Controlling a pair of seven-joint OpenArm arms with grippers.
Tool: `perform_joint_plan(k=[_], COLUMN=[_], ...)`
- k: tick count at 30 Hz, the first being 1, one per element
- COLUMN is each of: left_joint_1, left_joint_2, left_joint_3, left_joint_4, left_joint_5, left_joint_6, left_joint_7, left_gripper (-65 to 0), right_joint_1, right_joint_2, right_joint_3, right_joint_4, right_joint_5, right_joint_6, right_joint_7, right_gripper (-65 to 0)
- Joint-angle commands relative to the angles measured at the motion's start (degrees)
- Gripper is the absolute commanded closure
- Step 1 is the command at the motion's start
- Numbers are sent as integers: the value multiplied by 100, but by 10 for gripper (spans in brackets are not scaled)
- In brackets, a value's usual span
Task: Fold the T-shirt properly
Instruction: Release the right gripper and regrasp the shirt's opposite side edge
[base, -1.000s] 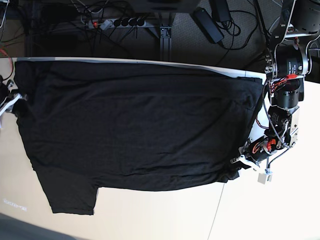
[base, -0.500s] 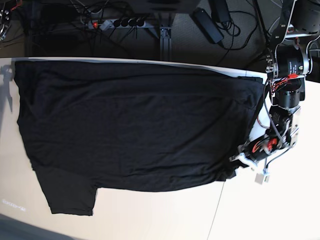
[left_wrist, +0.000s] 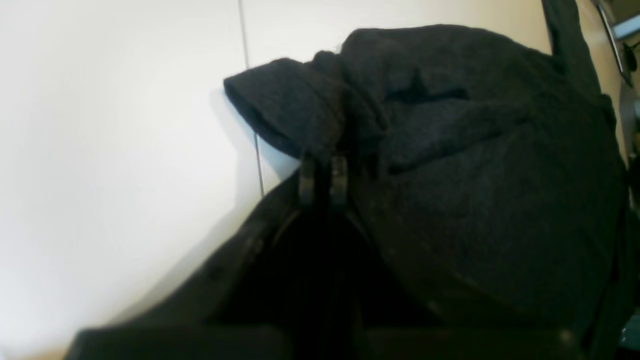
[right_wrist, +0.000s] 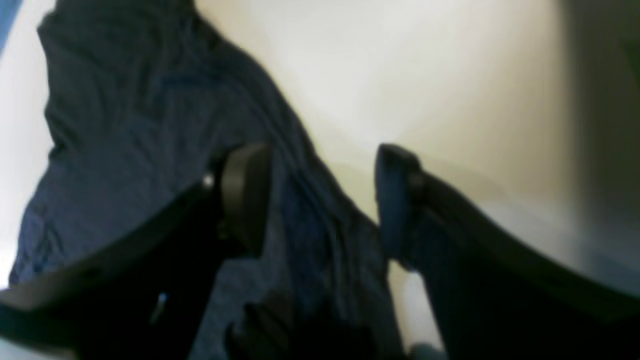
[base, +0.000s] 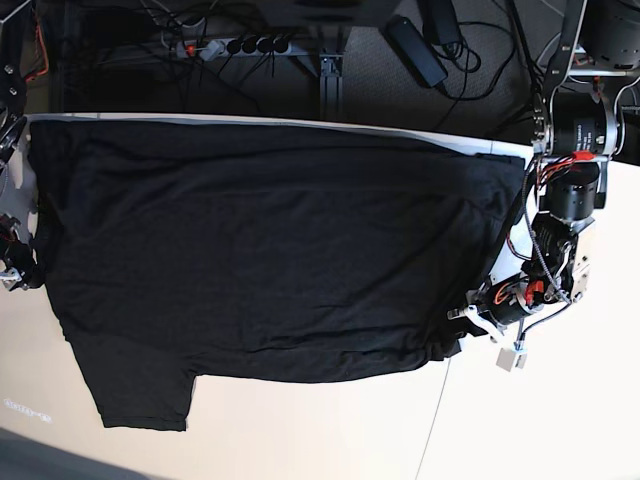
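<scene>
Shifted inward: T-shirt (base: 270, 240) corner, pinched by left gripper (left_wrist: 322, 175) for folding; right gripper (right_wrist: 320, 200) held spread beside its hem.

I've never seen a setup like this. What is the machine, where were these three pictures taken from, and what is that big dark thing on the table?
This is a robot with two arms, each ending in a two-fingered hand. One picture looks down on the whole table; the other two come from small cameras mounted at each wrist, looking along the fingers.

The dark thing is a black T-shirt, spread nearly flat, one sleeve sticking out at the lower left of the overhead view.

The left hand, at the right side of the overhead picture, has its fingers pinched shut on a bunched edge of the shirt. The right hand, at the opposite edge, is open: its fingers stand apart above the shirt's edge, holding nothing.
</scene>
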Motion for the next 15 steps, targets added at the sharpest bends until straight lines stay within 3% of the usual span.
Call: perform_joint_plan(k=[1,10,15], left_joint_1=[-15,-15,-15], left_joint_2=[-17,-81,-114], left_joint_3=[39,39,39], left_joint_4=[-13,-13,-13], left_joint_5=[269,232,236], left_joint_6=[-79,-89,-89], left_joint_7=[352,328,243], left_gripper=[0,0,0], right_joint_1=[90,109,107], right_joint_2=[-7,-463,-562], right_joint_3=[11,11,11], right_joint_4=[17,31,72], right_joint_5=[2,-238,-463], right_joint_6=[125,299,387], right_joint_7=[-17,140,271], right_gripper=[-343,-343,-343])
